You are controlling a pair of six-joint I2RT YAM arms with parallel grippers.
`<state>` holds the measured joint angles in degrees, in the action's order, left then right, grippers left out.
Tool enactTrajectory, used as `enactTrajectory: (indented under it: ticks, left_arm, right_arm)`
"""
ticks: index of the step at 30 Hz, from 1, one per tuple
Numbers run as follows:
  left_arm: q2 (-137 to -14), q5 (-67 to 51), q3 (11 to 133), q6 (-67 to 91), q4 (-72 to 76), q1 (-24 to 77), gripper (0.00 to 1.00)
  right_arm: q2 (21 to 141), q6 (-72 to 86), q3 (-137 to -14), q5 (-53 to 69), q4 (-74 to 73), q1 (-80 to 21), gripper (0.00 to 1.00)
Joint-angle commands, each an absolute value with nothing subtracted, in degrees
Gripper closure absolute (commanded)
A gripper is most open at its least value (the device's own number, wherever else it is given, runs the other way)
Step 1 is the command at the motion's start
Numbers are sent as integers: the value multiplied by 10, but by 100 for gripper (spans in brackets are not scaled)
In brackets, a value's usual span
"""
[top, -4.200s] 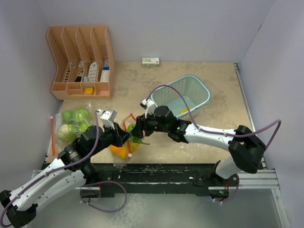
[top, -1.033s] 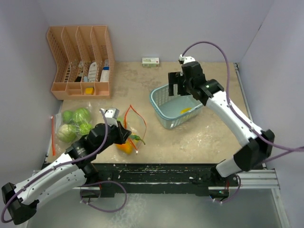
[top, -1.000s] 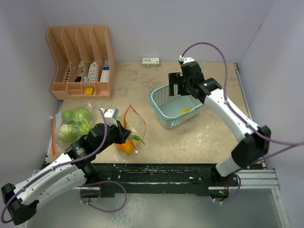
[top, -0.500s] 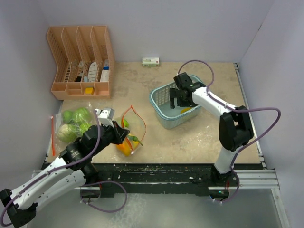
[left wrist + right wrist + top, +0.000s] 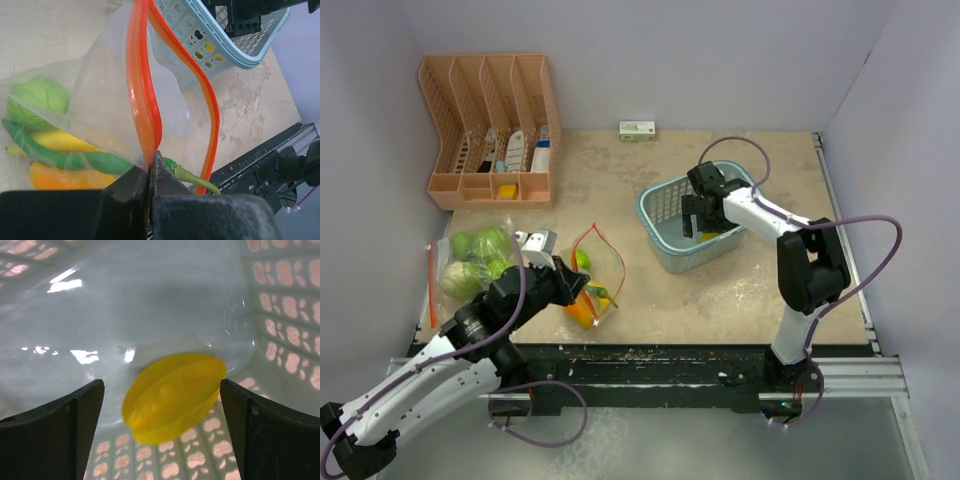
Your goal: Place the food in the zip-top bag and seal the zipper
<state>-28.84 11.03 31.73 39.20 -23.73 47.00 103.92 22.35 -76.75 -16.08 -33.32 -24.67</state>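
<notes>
While the left gripper (image 5: pixel 150 167) pinched the bag's zipper (image 5: pixel 140 90) near the basket (image 5: pixel 672 245), the right gripper (image 5: pixel 161 390) gaped around the yellow fruit (image 5: pixel 175 400) inside.

The sandy worktop (image 5: pixel 760 290) holds a peach file rack (image 5: pixel 490 130) at the back left, a small white-and-green box (image 5: pixel 637 129) by the back wall, a pale blue basket (image 5: pixel 670 245), green cabbages (image 5: pixel 480 245) at the left, and an orange-zippered zip-top bag (image 5: pixel 603 268).

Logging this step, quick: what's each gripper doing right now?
Left gripper: shut on the zip-top bag.
Right gripper: open, straddling the yellow fruit.
</notes>
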Motion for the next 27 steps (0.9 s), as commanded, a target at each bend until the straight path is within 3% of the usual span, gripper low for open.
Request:
enactTrajectory:
  ticks: [1,5,6,8,12,16,22,27]
  left_arm:
    - [-277,123,329,385,-239,471,100]
    - [-272,126,331,384,-254,471,100]
    - [-271,127,333,384,-257,471,100]
    - [-269,130,335,384,-263,471,100]
    - [-262,135,334,389,-267,471,100]
    - [-255,136,331,395,-270,471,100]
    - [-245,144,339,394,-288,471,100]
    - [-244,144,338,397,-288,471,100]
  right_arm:
    - [1060,234,-743,-173,-323,-243,0]
    - [1076,231,-732,-135,-305,-243,2]
    - [1075,231,-732,-123,-299,-242,8]
    - [1068,226,-738,-92,-290,-243,30]
    - [1033,212,-755,-19,-262,-243,53]
    - [1006,215,-765,-18,-245,-243,70]
    - [970,214,-764,-6,-241,-242,73]
    - [956,190,-773,-30,-272,-243,49]
